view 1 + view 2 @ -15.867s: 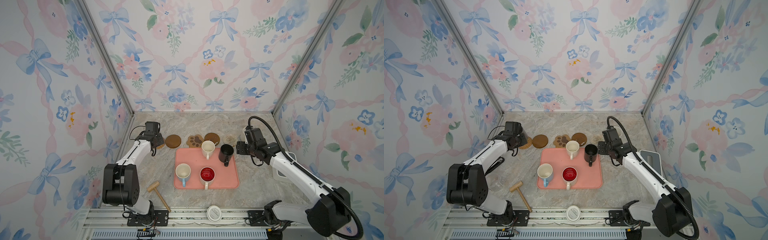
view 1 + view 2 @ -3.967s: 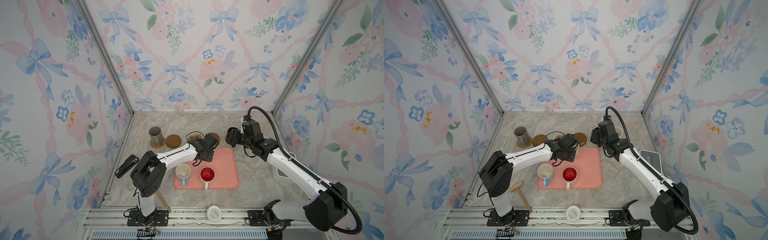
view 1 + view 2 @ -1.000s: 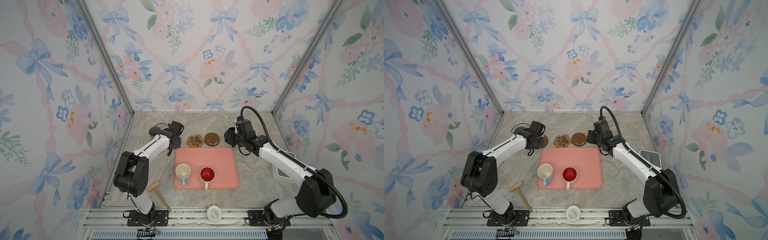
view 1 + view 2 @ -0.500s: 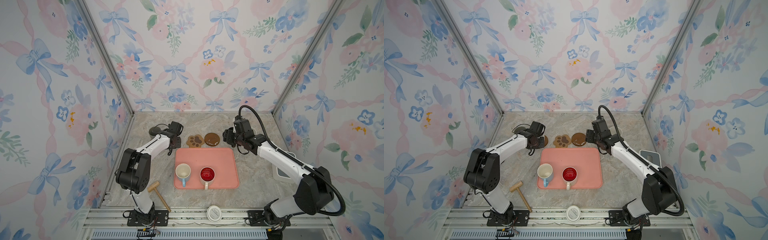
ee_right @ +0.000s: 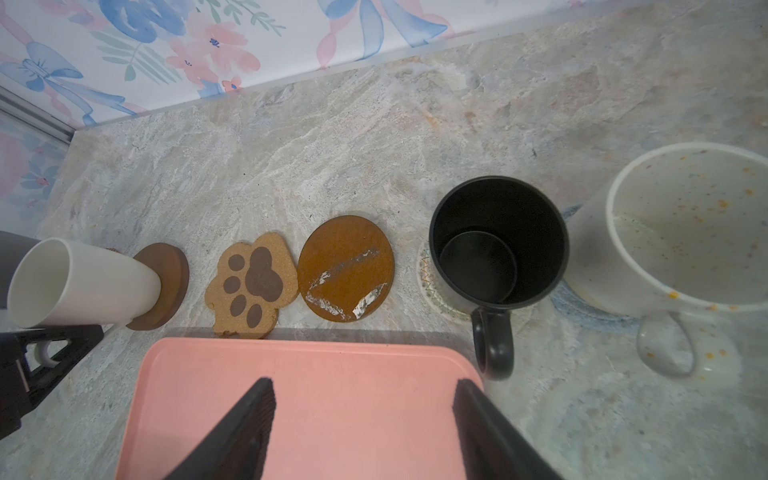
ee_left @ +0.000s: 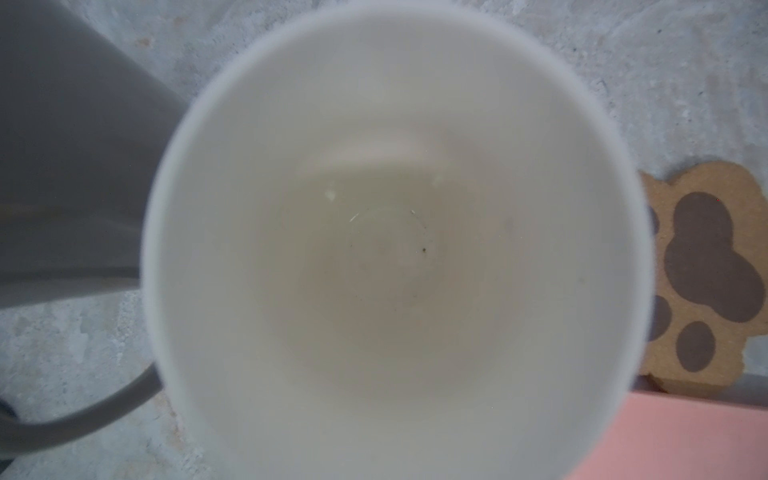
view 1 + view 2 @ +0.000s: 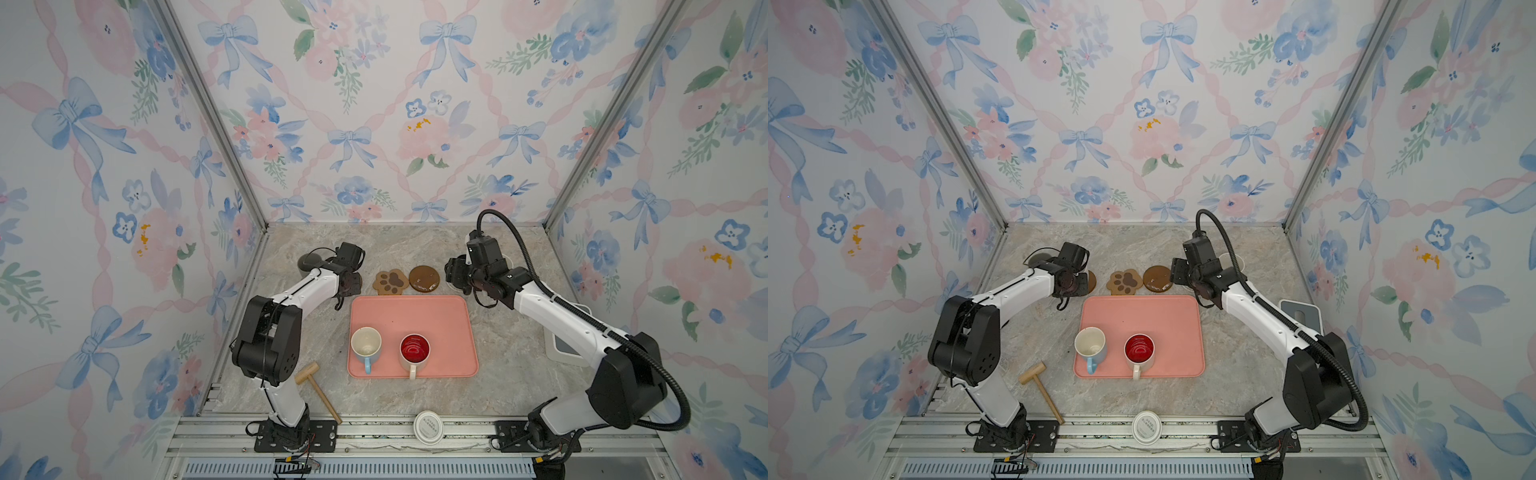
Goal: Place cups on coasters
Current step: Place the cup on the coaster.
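left jaws: clamped on handle of cream mug [image 5: 83,282], which seems set on far-left wooden round coaster [image 5: 170,274] | right jaws: open, empty, above pink tray [image 5: 332,374] | risk: backing off, jaws may snag handle, dragging mug off-coaster into grey mug [image 6: 62,166] just beside

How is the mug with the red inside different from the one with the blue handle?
The red-inside mug is red within, with a white handle; the blue-handled mug is cream within, with a blue handle. Both stand upright on the pink tray, handles pointing toward the robot.
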Tool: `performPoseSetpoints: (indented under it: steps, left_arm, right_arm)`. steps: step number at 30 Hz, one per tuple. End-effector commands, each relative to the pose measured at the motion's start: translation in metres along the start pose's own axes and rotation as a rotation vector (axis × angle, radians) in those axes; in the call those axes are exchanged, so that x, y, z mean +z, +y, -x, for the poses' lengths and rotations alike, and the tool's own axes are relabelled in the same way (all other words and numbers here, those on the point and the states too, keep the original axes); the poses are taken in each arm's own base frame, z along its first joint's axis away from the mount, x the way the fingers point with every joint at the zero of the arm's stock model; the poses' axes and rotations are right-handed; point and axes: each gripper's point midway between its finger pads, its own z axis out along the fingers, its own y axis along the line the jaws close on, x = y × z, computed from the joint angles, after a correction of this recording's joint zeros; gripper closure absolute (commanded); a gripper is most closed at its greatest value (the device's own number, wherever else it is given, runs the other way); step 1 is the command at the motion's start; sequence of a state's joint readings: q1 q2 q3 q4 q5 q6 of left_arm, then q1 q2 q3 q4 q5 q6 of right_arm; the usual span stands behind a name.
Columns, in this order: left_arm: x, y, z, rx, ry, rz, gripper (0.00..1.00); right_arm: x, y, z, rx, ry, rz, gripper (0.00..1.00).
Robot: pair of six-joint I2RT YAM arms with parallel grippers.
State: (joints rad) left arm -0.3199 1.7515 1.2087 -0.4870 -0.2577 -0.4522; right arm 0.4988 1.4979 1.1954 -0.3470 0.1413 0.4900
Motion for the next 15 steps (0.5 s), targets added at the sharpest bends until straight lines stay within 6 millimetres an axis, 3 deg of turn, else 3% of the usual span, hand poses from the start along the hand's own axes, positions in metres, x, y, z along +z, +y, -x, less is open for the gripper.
performPoseSetpoints:
  steps: [1,13,15]
  left_arm:
    - [0.0069,0.0018,0.003,-0.009,-0.013,-0.003,1.0]
    - [0.0102,-0.0001,-0.0007,-0.012,0.003,-0.014,1.0]
    - [0.0098,-0.0004,-0.0012,-0.012,0.003,-0.017,0.96]
  right_arm:
    - [-0.001,0.0073,0.0034,-0.011,0.001,0.01,0.29]
    - [-0.0019,0.0074,0.0034,-0.011,0.0,0.012,0.29]
    - [-0.002,0.0076,0.0039,-0.01,-0.001,0.013,0.29]
